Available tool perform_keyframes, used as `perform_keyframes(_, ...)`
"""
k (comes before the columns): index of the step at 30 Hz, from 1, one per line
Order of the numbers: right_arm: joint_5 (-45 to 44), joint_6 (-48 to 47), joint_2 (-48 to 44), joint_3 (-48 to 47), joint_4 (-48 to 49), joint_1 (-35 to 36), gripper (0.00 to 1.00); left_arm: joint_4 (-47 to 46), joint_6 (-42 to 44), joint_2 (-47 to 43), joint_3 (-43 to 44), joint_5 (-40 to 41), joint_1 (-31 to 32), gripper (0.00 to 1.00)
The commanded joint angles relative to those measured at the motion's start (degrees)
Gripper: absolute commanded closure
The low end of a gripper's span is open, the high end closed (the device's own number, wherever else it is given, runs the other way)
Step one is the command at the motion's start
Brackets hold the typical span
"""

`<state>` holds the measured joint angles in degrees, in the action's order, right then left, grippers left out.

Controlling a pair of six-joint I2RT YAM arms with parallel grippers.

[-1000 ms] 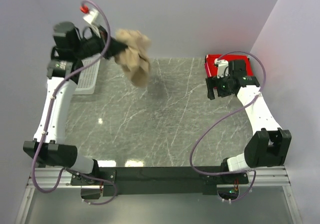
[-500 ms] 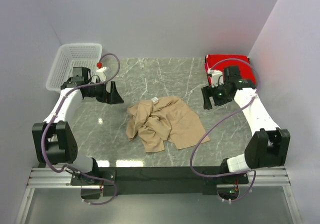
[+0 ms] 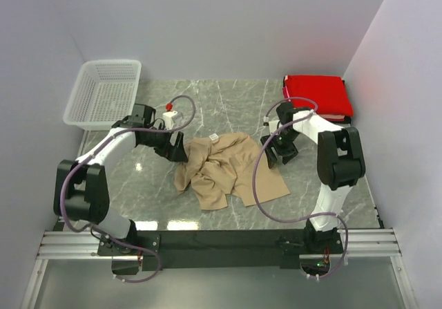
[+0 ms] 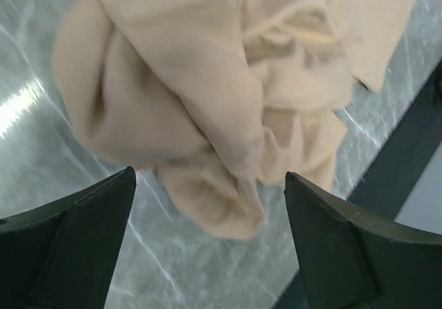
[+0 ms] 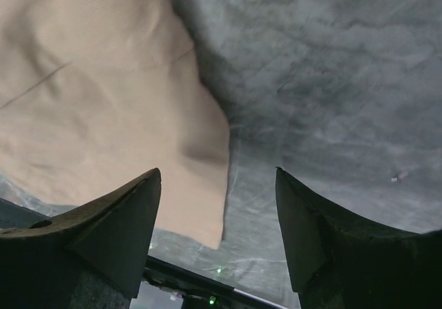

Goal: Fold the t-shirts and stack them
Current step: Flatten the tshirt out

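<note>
The left gripper has its jaws wide apart and empty. The tan shirt that it held bunched in the air a second ago now lies crumpled on the table, just under it and to its right. The right gripper, jaws also apart, has come over to the shirt's opposite edge. Beyond it lies the folded red shirt. Spreading the tan one flat looks next.
</note>
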<state>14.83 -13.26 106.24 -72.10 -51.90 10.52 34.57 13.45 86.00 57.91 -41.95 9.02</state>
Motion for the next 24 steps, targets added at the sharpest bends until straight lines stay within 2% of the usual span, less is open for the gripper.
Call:
perform_keyframes(1,-0.2,2.1,2.6,-3.9,-0.6,0.1,0.27,-6.4,-3.9,3.5,5.3,2.2,1.9,0.06)
perform_keyframes(6,2.4,1.7,6.7,-5.7,-2.3,0.5,0.33,-7.1,-5.4,10.7,10.5,2.5,3.8,0.11)
perform_keyframes(9,4.4,1.4,8.6,-6.8,-3.3,0.6,0.47,-7.9,-6.2,13.7,12.3,2.9,5.0,0.20)
perform_keyframes(10,4.9,0.9,9.1,-7.4,-3.8,0.5,0.59,-7.8,-6.2,14.4,12.9,2.8,5.1,0.23)
perform_keyframes(11,5.6,0.6,9.6,-8.2,-4.3,0.5,0.67,-7.7,-6.3,15.5,13.5,2.8,5.2,0.26)
perform_keyframes(12,5.7,0.3,9.5,-8.6,-4.7,0.5,0.75,-7.5,-6.6,16.0,14.8,2.8,5.2,0.35)
perform_keyframes(13,5.6,-0.4,9.4,-8.9,-4.9,0.5,0.94,-7.3,-6.6,16.5,15.5,2.7,5.2,0.40)
perform_keyframes(14,5.1,-0.7,8.9,-9.7,-5.1,0.3,1.00,-6.9,-6.3,17.1,16.1,2.5,5.2,0.47)
perform_keyframes(15,4.9,-1.0,8.6,-10.1,-5.2,0.2,1.00,-6.6,-6.2,17.3,17.1,2.1,5.1,0.59)
perform_keyframes(17,4.9,-2.1,7.3,-11.1,-5.7,-0.4,1.00,-5.4,-5.6,17.9,18.3,0.7,5.2,0.72)
perform_keyframes(23,4.1,-4.8,3.5,-12.0,-5.7,-1.1,1.00,-4.3,-5.6,19.6,21.9,-1.0,5.2,0.89)
perform_keyframes(24,4.0,-5.3,3.3,-12.1,-5.8,-1.2,1.00,-4.0,-5.5,19.9,22.2,-0.8,5.2,0.89)
